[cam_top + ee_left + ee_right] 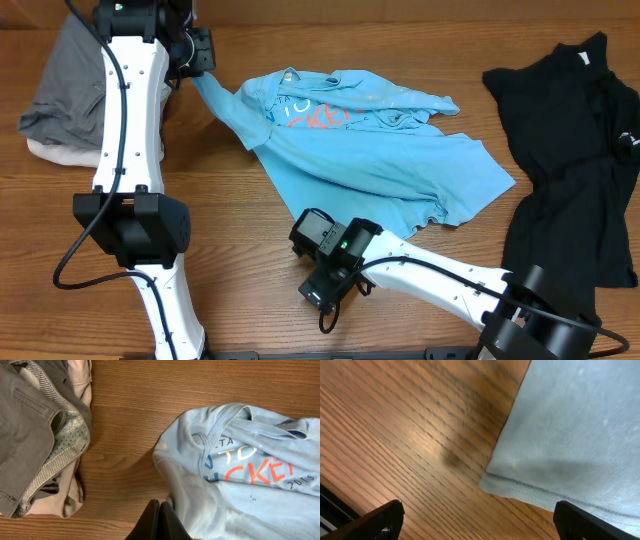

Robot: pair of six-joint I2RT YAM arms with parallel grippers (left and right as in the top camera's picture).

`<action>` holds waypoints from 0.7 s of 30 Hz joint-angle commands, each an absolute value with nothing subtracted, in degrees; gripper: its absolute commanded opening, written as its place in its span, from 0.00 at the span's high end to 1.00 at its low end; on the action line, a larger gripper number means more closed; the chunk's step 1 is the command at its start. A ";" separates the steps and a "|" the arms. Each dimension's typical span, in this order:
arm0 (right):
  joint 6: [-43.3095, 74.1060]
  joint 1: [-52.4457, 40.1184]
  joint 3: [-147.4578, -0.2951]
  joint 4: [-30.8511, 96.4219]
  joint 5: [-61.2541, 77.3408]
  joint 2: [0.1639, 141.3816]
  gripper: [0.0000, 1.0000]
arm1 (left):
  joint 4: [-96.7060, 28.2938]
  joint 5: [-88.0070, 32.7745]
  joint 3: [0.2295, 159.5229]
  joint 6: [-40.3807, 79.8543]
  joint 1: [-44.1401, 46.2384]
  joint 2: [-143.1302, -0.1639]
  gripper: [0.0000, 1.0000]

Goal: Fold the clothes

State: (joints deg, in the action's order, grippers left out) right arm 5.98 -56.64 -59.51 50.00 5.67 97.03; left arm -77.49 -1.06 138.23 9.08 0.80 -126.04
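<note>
A light blue T-shirt (370, 150) with red-and-white lettering lies crumpled in the middle of the table. My left gripper (205, 62) is at its upper-left sleeve, which stretches up to the jaws. In the left wrist view the jaws (160, 510) are pressed together against the blue T-shirt (250, 490). My right gripper (318, 240) is open just off the shirt's lower-left hem. In the right wrist view its fingers (480, 520) are spread wide over bare wood, and the blue hem corner (570, 435) lies just beyond them.
A black shirt (570, 150) lies spread at the right edge. A pile of grey (65, 80) and cream (55, 152) clothes sits at the far left; in the left wrist view it shows as grey cloth (30, 425) over cream cloth (80, 375). The table is brown wood (250, 220).
</note>
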 commanded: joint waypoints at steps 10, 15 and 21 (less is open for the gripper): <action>10.96 -56.51 -59.09 50.00 8.08 98.56 0.00 | -75.85 -1.28 138.04 8.97 1.32 -126.23 0.96; 10.96 -56.51 -58.63 48.34 6.04 99.26 0.01 | -76.07 -1.30 138.04 8.97 1.32 -126.23 0.96; 10.96 -56.51 -56.55 45.93 3.31 99.59 0.05 | -76.05 -1.28 138.04 8.97 1.32 -126.23 0.96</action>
